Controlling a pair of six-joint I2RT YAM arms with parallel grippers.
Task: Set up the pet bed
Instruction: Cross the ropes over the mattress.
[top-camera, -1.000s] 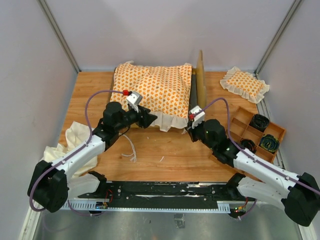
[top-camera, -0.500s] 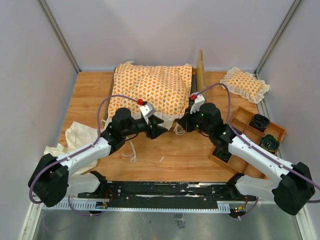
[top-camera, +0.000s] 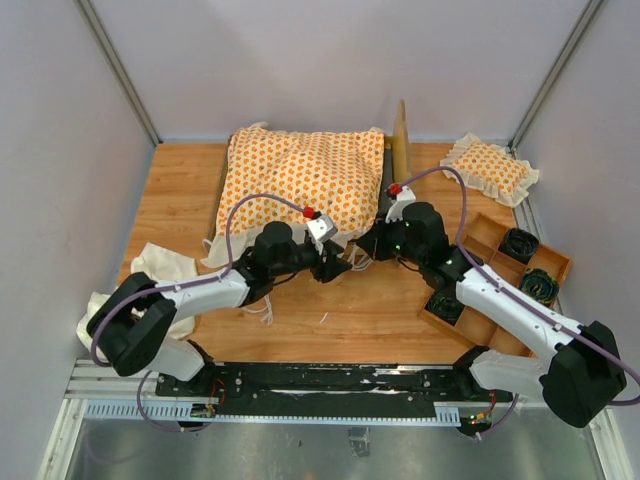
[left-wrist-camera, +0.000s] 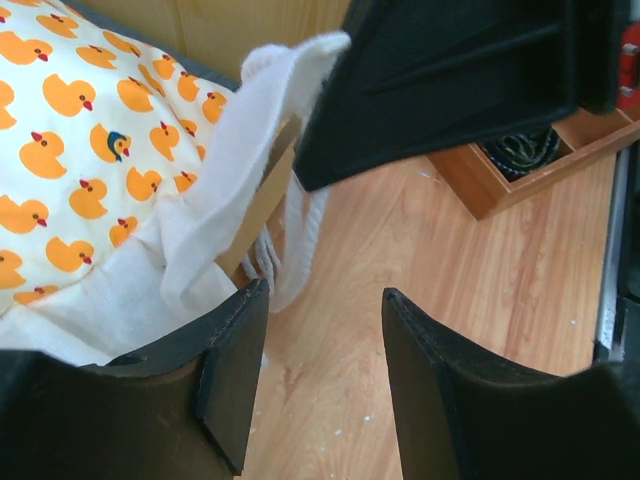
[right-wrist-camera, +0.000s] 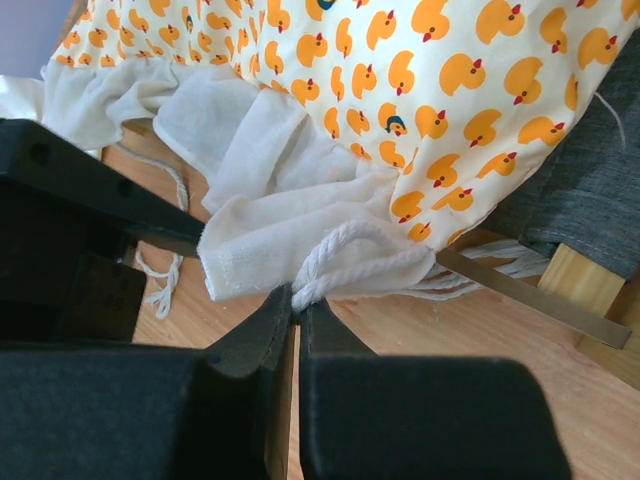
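The pet bed's orange duck-print cushion (top-camera: 300, 178) with its cream ruffle lies over the light-wood frame, whose headboard (top-camera: 402, 140) stands at the right. My right gripper (right-wrist-camera: 298, 297) (top-camera: 360, 252) is shut on a white tie string (right-wrist-camera: 345, 248) at the cushion's front right corner, next to the grey fabric base (right-wrist-camera: 590, 190). My left gripper (left-wrist-camera: 325, 305) (top-camera: 343, 268) hovers open just left of it over bare table. Only wood shows between its fingers (left-wrist-camera: 235, 370). The ruffle (left-wrist-camera: 200, 250) and a frame leg (left-wrist-camera: 268, 195) lie just beyond its left finger.
A small square duck-print pillow (top-camera: 490, 168) sits at the back right. A wooden divided tray (top-camera: 505, 262) holding dark coiled items lies on the right. A plain cream cloth (top-camera: 150, 275) is bunched at the front left. A loose string (top-camera: 262, 305) trails on the table.
My left arm has swung right along the cushion's front edge to its right corner, jaws narrowing slightly. My right gripper has shifted up and left to that corner, staying shut.
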